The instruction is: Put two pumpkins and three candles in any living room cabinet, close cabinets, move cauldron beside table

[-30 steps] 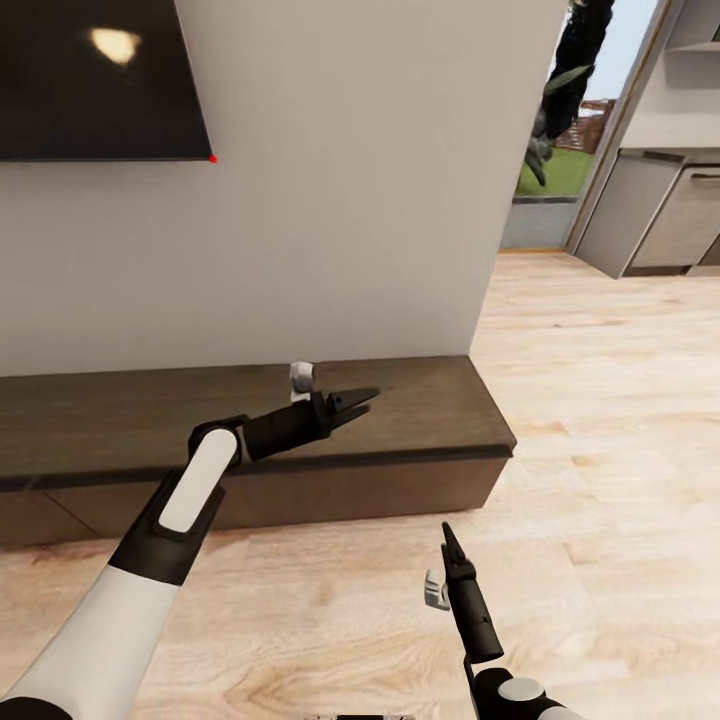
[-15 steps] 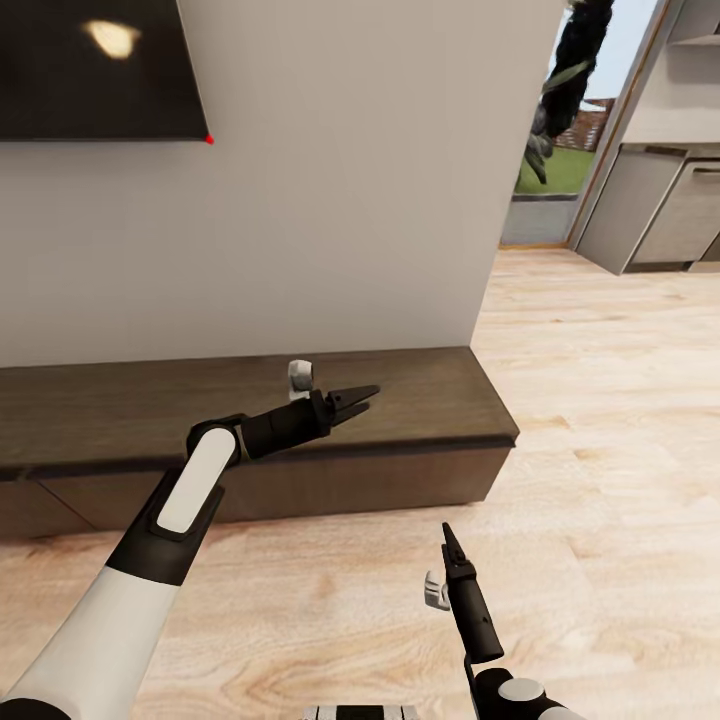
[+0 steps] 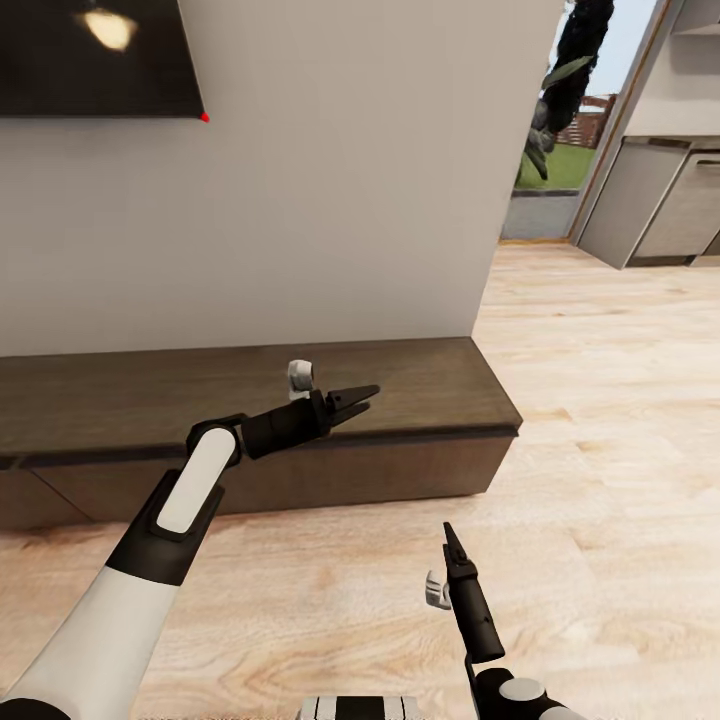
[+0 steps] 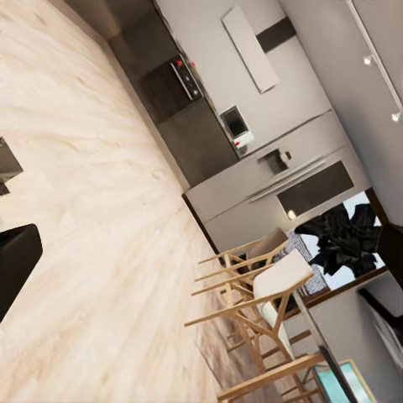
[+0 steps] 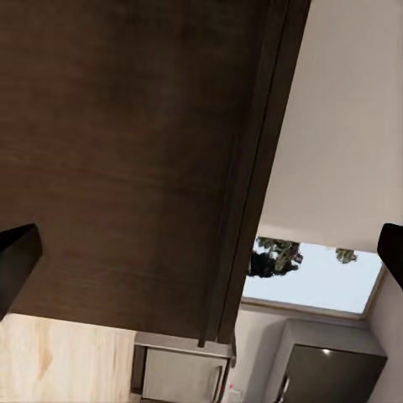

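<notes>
The long, low dark-brown cabinet (image 3: 430,385) runs along the white wall, its flat top bare and its fronts (image 3: 400,475) flush. My left gripper (image 3: 362,397) hovers over the cabinet's front edge, pointing right, jaws slightly apart and empty. My right gripper (image 3: 449,535) is low over the wooden floor in front of the cabinet, pointing at it. In the right wrist view a dark-brown face of the cabinet lies ahead, and the two dark fingertips (image 5: 17,260) sit at opposite edges of the picture with nothing between them.
A dark TV (image 3: 90,55) hangs on the wall above the cabinet. Past the cabinet's right end the wooden floor (image 3: 610,400) runs to grey kitchen cupboards (image 3: 660,200) and a plant (image 3: 565,80). The left wrist view looks at wooden bar stools (image 4: 252,294) and a kitchen oven unit (image 4: 176,84).
The whole head view has shifted: the TV and cabinet sit higher in the picture and more of the robot's base now shows at the bottom. Both arms keep their pose.
</notes>
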You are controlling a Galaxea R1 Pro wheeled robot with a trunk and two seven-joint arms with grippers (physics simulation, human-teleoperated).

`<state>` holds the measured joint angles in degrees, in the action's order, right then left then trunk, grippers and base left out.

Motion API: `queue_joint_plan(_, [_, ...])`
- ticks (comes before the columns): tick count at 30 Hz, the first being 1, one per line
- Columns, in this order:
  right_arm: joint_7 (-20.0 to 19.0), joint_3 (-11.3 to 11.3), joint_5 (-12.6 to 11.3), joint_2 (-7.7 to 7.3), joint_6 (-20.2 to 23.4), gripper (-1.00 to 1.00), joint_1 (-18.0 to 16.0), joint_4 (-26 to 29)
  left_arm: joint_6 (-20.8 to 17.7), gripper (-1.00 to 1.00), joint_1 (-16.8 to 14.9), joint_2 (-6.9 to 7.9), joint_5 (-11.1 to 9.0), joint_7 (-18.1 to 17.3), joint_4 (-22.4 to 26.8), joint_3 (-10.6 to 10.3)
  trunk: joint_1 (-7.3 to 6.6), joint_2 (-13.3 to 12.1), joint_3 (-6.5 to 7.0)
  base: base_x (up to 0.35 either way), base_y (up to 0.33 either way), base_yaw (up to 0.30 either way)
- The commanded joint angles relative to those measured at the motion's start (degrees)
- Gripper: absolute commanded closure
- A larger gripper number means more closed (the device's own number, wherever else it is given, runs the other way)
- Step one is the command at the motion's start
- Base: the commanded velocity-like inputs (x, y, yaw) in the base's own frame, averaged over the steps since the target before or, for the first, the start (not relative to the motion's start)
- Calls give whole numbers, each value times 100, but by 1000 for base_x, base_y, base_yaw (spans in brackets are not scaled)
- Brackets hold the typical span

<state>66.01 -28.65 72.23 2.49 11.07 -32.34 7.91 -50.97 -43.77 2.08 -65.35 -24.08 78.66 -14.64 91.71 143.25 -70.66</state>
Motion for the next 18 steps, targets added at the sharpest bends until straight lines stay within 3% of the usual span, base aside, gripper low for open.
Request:
queue_joint_plan(1, [0, 3, -3, -6, 0, -100, 0, 4, -1, -100, 0, -1, -4, 0, 0, 1, 2, 2, -23, 0, 0, 0])
queue_joint_plan(7, [-6, 39, -62, -14, -28, -100, 0, 87, -1, -100, 0, -2, -4, 0, 0, -1, 18, 10, -156, 0, 0, 0])
queue_joint_plan(12, [-16, 43, -346, -6, -50, -100, -7, 110, -1, -100, 0, 1, -4, 0, -1, -4, 31, 16, -267, 0, 0, 0])
queue_joint_plan(18, [-16, 44, -390, -3, -52, -100, -9, 114, -1, -100, 0, 1, -4, 0, -8, -4, 46, 24, -399, 0, 0, 0])
